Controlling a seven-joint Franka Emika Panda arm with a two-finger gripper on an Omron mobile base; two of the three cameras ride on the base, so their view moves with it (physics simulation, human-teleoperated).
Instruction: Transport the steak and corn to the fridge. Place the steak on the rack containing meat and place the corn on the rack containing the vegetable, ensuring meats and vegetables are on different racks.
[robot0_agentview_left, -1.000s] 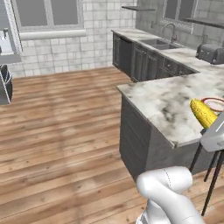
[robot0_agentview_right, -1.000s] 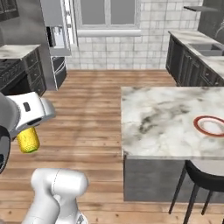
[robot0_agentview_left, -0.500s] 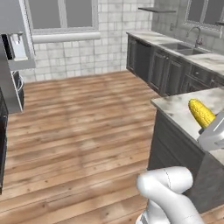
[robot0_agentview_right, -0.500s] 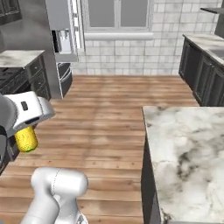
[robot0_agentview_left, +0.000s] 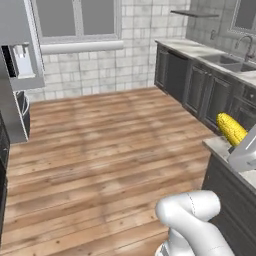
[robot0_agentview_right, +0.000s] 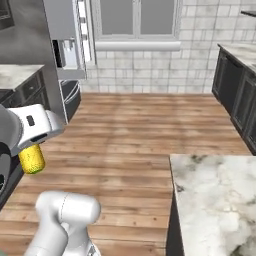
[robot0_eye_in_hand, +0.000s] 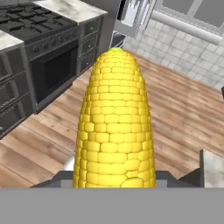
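Corn (robot0_eye_in_hand: 114, 127) sits clamped in the gripper (robot0_eye_in_hand: 114, 181), its tapered tip pointing away from the hand and out over the wooden floor (robot0_agentview_left: 110, 145). From the left base camera the yellow cob (robot0_agentview_left: 231, 128) juts up at the right edge, above the near marble counter (robot0_agentview_left: 225, 150). From the right base camera its blunt end (robot0_agentview_right: 32, 159) hangs below the white hand at the left. Far left stands the grey fridge (robot0_agentview_right: 62, 37) with its dispenser, beside the window wall. A black stove (robot0_eye_in_hand: 39, 30) lies to the left in the hand camera. Dark cabinets (robot0_agentview_left: 200, 90) with a sink run along the far right.
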